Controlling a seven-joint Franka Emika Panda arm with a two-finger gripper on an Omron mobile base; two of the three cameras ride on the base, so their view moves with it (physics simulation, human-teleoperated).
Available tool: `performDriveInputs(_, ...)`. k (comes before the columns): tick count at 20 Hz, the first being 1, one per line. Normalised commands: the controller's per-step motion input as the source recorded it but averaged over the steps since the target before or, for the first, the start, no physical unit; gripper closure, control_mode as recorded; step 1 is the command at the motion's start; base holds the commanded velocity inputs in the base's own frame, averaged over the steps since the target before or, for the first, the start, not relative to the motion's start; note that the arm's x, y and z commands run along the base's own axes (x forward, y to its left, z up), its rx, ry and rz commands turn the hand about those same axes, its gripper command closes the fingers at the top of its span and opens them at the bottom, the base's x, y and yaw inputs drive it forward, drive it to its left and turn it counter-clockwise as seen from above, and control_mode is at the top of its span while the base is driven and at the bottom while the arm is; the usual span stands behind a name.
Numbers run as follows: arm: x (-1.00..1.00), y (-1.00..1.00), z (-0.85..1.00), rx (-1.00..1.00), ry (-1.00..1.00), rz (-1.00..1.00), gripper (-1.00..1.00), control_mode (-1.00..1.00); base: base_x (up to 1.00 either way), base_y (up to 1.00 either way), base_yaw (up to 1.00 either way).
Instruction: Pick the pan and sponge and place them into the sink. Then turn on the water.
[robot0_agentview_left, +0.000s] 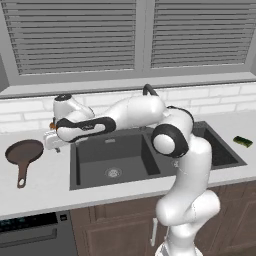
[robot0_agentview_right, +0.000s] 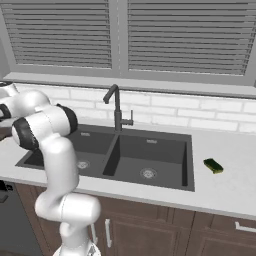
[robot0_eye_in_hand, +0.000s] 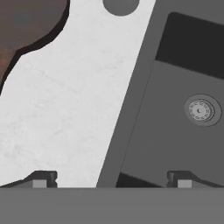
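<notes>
We see the gripper (robot0_eye_in_hand: 112, 179) with jaws wide apart and empty, hanging over the counter (robot0_eye_in_hand: 65, 113) at the sink (robot0_agentview_left: 90, 172) edge. The pan (robot0_agentview_left: 24, 152) lies on the counter left of the sink, cut off in the hand view. The sponge (robot0_agentview_right: 213, 165) sits right of the sink. The arm hides the faucet (robot0_agentview_right: 116, 107) in the left base view.
</notes>
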Motion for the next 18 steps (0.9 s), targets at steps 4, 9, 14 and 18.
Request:
performDriveInputs(4, 0.0, 0.2, -0.05, -0.04, 0.01, 0.04, -1.0, -1.0, 0.0, 0.0, 0.0)
performDriveInputs(9, 0.0, 0.26, -0.08, -0.02, 0.0, 0.03, -1.0, -1.0, 0.0, 0.0, 0.0)
performDriveInputs(14, 0.0, 0.36, -0.18, 0.0, 0.0, 0.0, -1.0, -1.0, 0.0, 0.0, 0.0)
performDriveInputs(18, 0.0, 0.3, -0.11, 0.0, 0.0, 0.0, -1.0, -1.0, 0.0, 0.0, 0.0)
